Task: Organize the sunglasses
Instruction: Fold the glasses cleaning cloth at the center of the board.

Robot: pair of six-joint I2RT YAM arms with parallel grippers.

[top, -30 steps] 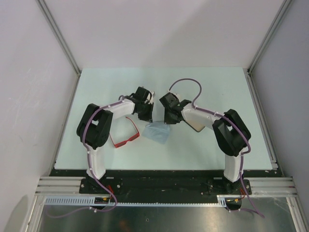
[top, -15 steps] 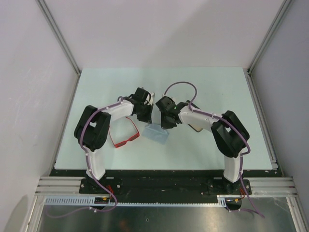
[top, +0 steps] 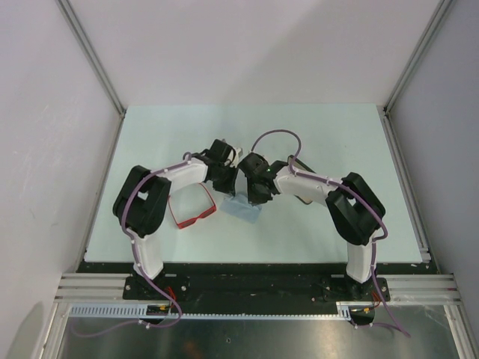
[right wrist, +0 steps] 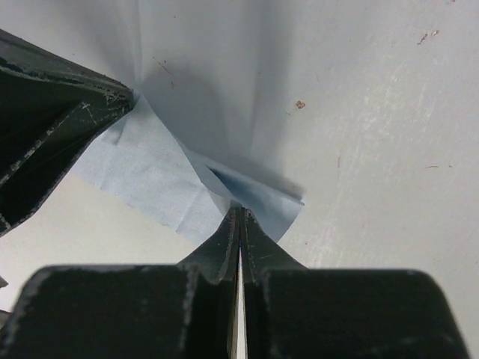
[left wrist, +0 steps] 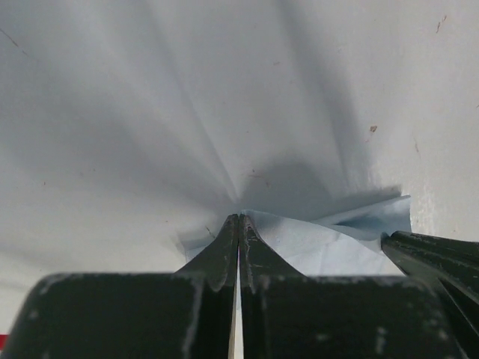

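Two corners of the pale blue cloth (right wrist: 150,176) are pinched: the left gripper (left wrist: 238,228) clamps one, fingers pressed together, and the right gripper (right wrist: 239,218) nips the other. The red sunglasses (top: 194,218) lie on the table (top: 337,142) just left of the cloth, partly under the left arm (top: 176,176), untouched.

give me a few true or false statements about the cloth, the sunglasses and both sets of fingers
1. The left fingers pinch the blue cloth: true.
2. The right fingers stand open above the cloth: false, they are shut on the cloth too.
3. One arm holds the sunglasses: false, they lie on the table, ungripped.
4. In the top view the sunglasses lie left of the cloth: true.
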